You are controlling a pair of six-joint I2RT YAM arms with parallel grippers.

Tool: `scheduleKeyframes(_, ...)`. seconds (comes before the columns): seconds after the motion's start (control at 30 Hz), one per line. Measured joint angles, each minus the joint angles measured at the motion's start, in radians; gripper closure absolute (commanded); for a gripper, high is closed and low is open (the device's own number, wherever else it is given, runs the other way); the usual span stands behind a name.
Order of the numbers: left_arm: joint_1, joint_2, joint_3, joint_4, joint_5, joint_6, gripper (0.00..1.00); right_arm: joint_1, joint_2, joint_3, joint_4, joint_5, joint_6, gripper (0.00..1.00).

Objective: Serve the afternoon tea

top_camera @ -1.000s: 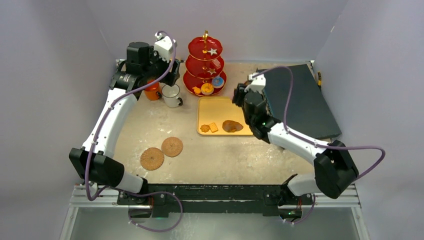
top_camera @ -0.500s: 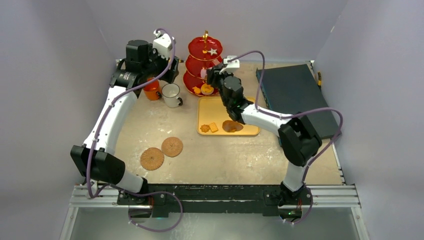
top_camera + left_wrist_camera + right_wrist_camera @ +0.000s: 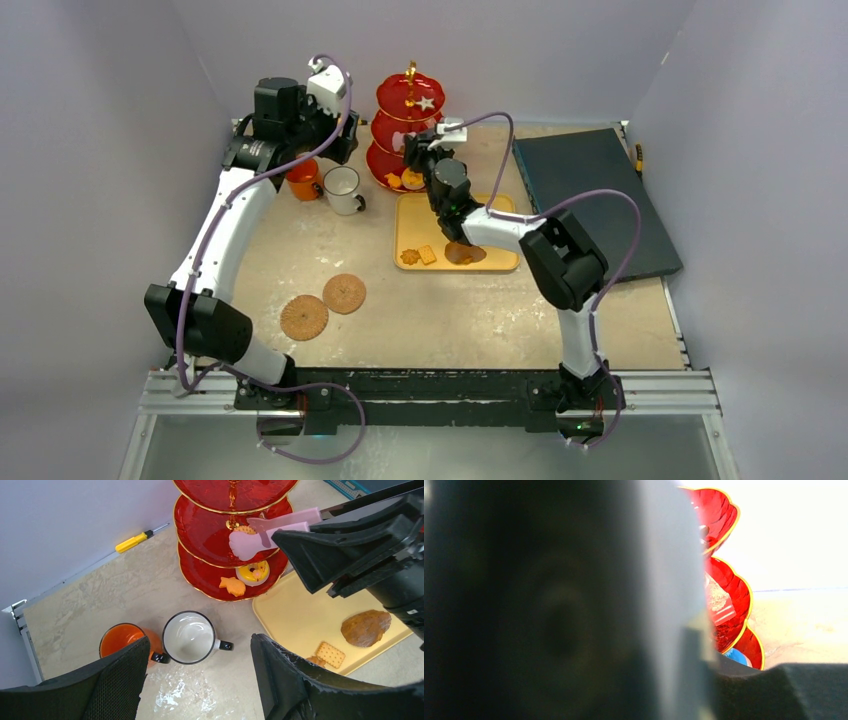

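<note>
Left end effector (image 3: 200, 645), wide and empty, above the white mug (image 3: 189, 636); right end effector (image 3: 300, 555) grips pink tongs (image 3: 260, 537) over the red three-tier stand (image 3: 210, 540), middle tier.

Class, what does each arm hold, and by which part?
The right gripper holds pink tongs by their handle end; the left gripper holds nothing.

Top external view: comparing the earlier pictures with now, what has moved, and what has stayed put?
The right gripper swung left from beside the dark box, over the yellow tray, to the middle tier of the red stand, holding pink tongs. Nothing was visibly picked up or released. The left gripper stays open above the orange mug and white mug; the biscuits have not shifted.
</note>
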Motion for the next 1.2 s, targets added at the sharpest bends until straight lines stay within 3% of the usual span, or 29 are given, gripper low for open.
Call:
scheduleKeyframes(0.1, 0.0, 0.0, 0.0, 0.0, 0.0, 0.0, 0.27, 0.0, 0.035, 0.022, 0.015, 0.012, -0.004, 0.38)
scheduleKeyframes(0.27, 0.001, 0.0, 0.0, 0.0, 0.0, 0.0, 0.26, 0.0, 0.052, 0.032, 0.023, 0.014, -0.011, 0.3)
scheduleKeyframes(0.5, 0.001, 0.001, 0.0, 0.0, 0.006, 0.0, 0.26, 0.0, -0.041, -0.047, 0.047, 0.014, -0.041, 0.32)
scheduleKeyframes(0.8, 0.006, 0.001, 0.0, 0.002, 0.013, 0.0, 0.26, 0.0, -0.338, -0.321, 0.036, 0.042, -0.067, 0.33)
scheduleKeyframes(1.2, 0.006, 0.001, -0.004, 0.012, 0.04, 0.0, 0.26, -0.01, -0.664, -0.684, -0.301, 0.22, 0.064, 0.32)
